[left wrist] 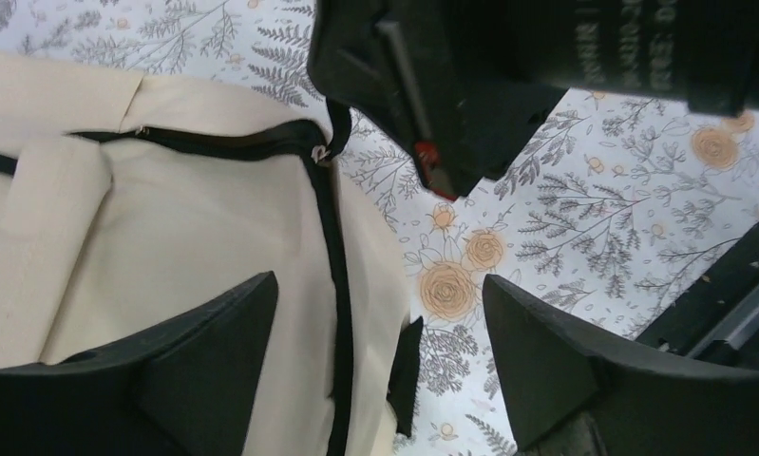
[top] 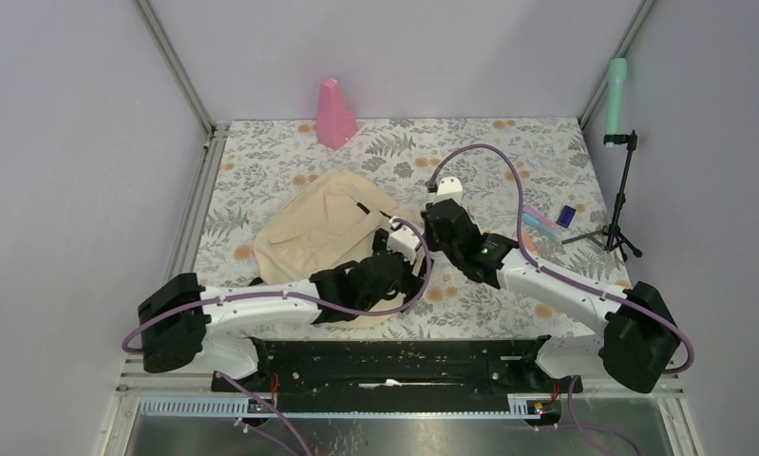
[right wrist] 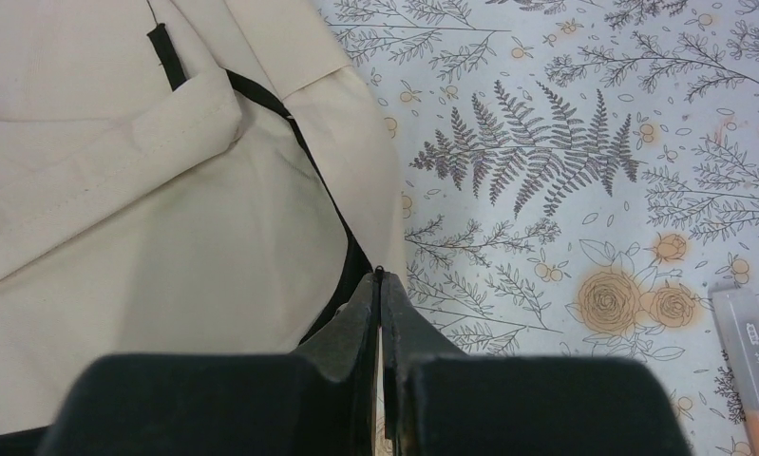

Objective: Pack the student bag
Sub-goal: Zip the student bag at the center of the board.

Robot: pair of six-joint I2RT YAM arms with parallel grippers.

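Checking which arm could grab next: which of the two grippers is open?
The left gripper: its fingers stand wide apart over the student bag at its zipper edge, while the right gripper has its fingers pressed together.

The left arm (top: 261, 302) hides the near edge of the student bag (top: 323, 228); blue thing (top: 566, 216) too small to name

i held my left arm (top: 261, 302) low along the near edge of the table (top: 508, 152), left gripper (left wrist: 375, 294) spread wide. my right arm (top: 546, 280) angled in from the near right corner, right gripper (right wrist: 381, 290) pinched tight, near the left one.
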